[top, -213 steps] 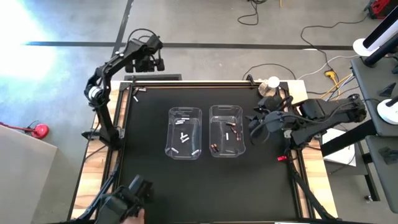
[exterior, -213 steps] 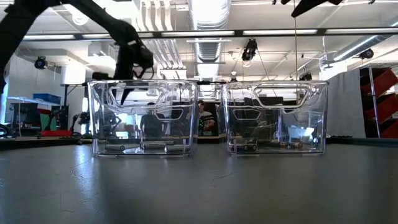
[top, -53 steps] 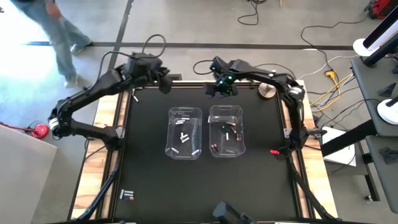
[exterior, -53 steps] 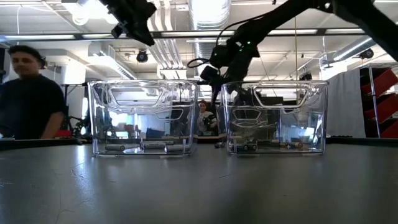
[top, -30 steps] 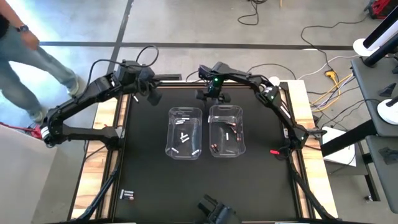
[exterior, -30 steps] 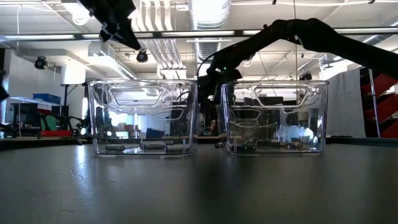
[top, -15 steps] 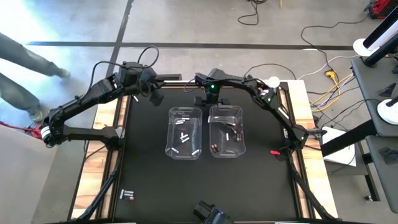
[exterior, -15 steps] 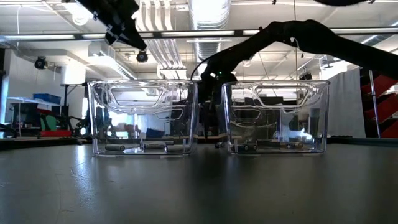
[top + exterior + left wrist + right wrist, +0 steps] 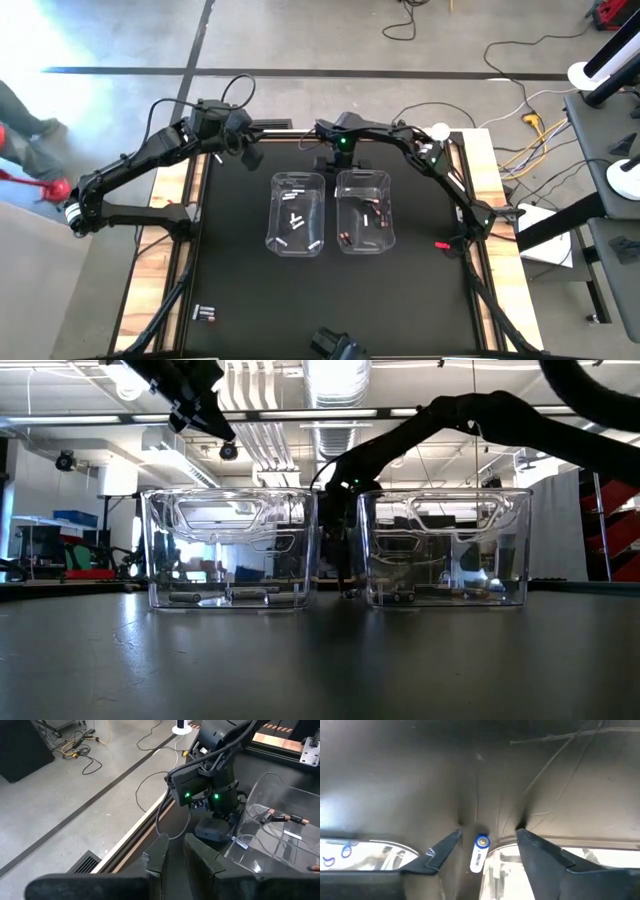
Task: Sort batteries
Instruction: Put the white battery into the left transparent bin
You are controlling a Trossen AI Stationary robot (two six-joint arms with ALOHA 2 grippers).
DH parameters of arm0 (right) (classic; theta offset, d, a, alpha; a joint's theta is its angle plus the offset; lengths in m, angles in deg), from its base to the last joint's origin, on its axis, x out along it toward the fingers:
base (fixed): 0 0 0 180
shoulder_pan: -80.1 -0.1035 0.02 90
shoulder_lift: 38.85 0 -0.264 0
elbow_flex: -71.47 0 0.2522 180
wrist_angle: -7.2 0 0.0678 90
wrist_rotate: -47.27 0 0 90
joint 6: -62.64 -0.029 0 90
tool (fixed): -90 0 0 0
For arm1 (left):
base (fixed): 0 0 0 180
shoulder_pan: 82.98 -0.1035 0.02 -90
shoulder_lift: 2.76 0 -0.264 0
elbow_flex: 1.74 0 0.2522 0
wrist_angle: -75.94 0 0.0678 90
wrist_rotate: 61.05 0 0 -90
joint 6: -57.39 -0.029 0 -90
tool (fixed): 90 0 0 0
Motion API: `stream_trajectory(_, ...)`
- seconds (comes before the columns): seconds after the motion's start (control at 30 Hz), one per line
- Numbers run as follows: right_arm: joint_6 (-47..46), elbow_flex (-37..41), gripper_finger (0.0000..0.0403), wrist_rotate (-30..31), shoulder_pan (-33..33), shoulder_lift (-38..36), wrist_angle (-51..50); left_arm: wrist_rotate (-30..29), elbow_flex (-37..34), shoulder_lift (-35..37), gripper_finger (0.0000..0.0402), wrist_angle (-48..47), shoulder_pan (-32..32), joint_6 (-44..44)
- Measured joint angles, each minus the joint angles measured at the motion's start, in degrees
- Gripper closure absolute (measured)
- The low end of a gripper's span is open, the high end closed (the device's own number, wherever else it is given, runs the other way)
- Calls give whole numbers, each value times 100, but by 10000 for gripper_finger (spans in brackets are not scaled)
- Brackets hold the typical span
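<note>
Right pincer [image 9: 338,163] is down at the black desk [image 9: 240,270], just behind the gap between the two clear bins, with its fingers [image 9: 442,852] spread to either side of a white battery [image 9: 479,853] lying on the desk; they stand a little off it and are not pinching it. That battery has a blue end and dark lettering along its side. In the low view this pincer [image 9: 343,575] reaches down between the bins from an arm that arches over the right bin [image 9: 443,546]. Left pincer [image 9: 247,155] hangs above the desk's far left part, its fingers [image 9: 158,855] nearly pressed together with only a thin slit between them, and nothing in them. Several white batteries [image 9: 295,217] lie in the left bin [image 9: 297,180], while dark batteries with copper ends [image 9: 344,238] and a white one lie in the right bin. A few more batteries [image 9: 204,314] sit on the black desk at the near left corner.
</note>
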Motion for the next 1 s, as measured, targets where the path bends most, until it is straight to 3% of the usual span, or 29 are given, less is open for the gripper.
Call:
stream_trajectory(0.33, -41, 17, 301, 52, -27, 2, -44, 2, 0, 0, 363, -1, 0, -4)
stream_trajectory(0.6, 51, 19, 333, 0, -59, 10, -64, 2, -11, 0, 363, -13, 0, -26)
stream_trajectory(0.8, 417, 33, 324, 50, -41, -85, -96, 2, -42, 0, 363, -103, 0, -148)
stream_trajectory(1.0, 746, 39, 281, 160, -19, -305, -121, 0, -42, 15, 363, -101, 0, -153)
